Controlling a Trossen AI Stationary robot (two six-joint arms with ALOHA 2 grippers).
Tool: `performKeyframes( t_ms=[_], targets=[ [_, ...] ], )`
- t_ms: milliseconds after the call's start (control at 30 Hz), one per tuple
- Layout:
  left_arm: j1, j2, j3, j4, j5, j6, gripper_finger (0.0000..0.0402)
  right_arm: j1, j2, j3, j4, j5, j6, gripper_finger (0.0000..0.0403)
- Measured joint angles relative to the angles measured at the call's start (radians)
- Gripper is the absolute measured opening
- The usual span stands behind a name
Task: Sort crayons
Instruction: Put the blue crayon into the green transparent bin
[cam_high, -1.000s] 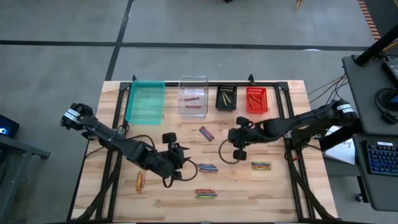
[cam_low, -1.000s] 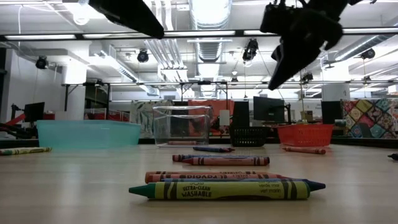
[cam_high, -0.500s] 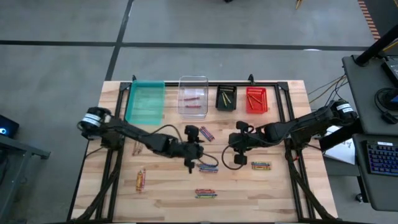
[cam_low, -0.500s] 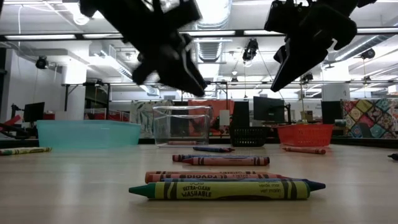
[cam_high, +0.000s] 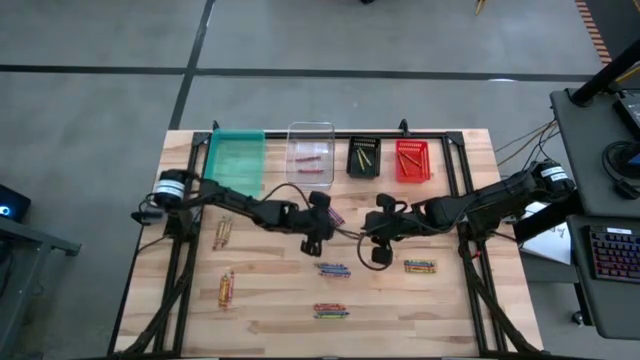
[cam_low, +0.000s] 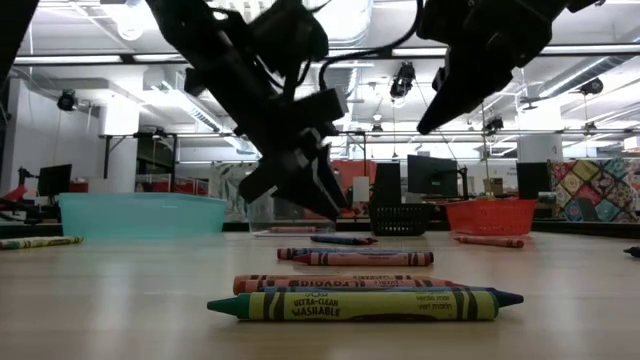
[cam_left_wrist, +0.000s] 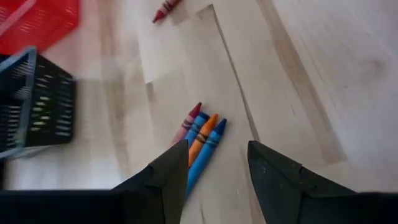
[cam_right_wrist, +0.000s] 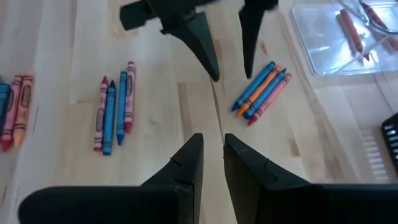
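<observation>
We hold our left pincer (cam_left_wrist: 214, 171) spread and empty above a four-crayon cluster (cam_left_wrist: 200, 142) on the tabletop (cam_left_wrist: 298, 74) near the black bin (cam_left_wrist: 37, 106), seemingly lined up to pick one. Our right pincer (cam_right_wrist: 213, 158), narrowly parted and empty, waits alongside.

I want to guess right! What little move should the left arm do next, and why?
Probably lower the left gripper onto the four-crayon cluster lying on the table. Its jaws stand open and empty just above those crayons, so coming down around one seems the likely next step.
</observation>
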Motion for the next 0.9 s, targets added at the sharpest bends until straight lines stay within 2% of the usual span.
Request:
performKeyframes(
  t_ms=[267, 433, 900],
  targets=[
    [0.056, 0.02, 0.0, -0.001, 0.041, 0.068, 0.0149, -0.003, 0.0, 0.0, 0.068, 0.05, -0.011, 0.0052],
    [0.085, 0.04, 0.0, -0.004, 0.106, 0.09, 0.0149, -0.003, 0.0, 0.0, 0.093, 0.058, -0.031, 0.0052],
    [0.096, 0.053, 0.0, -0.003, 0.168, 0.096, 0.0149, -0.003, 0.0, 0.0, 0.093, 0.061, -0.01, 0.0052]
  ],
)
